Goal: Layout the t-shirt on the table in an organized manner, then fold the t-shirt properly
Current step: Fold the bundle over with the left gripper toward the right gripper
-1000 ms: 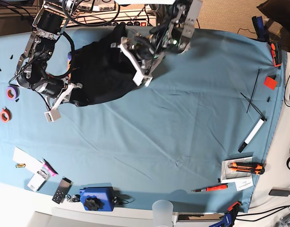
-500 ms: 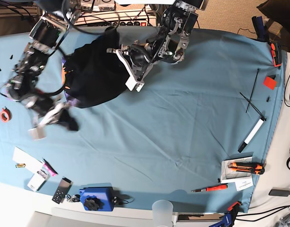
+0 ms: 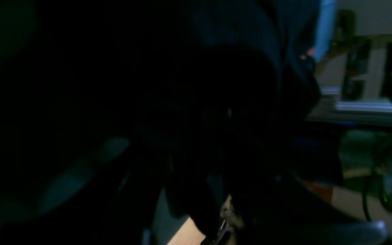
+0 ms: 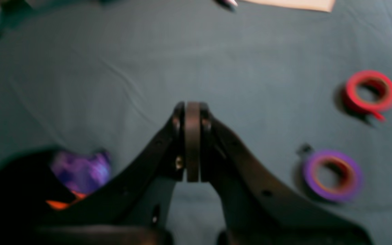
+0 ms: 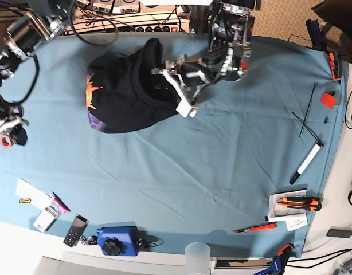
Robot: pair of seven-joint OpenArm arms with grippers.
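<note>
Bunched black fabric t-shirt (image 5: pixel 127 94) lay on the teal cloth-covered table (image 5: pixel 222 166); left gripper (image 5: pixel 182 102) pinched its edge, right gripper (image 4: pixel 192 143) pressed together, empty.

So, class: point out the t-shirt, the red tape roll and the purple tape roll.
t-shirt (image 5: pixel 127 94): base view, black body of the heap.
red tape roll (image 4: pixel 369 91): right wrist view, its ring.
purple tape roll (image 4: pixel 332 175): right wrist view, its ring.

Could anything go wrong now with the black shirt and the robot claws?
Maybe. The t-shirt lies bunched in a heap, and the left claw seems closed on its edge, so pulling might lift the whole lump instead of spreading it. The right claw is shut, holding nothing, off the shirt at the table's edge by the red tape roll and purple tape roll, which it could bump.
</note>
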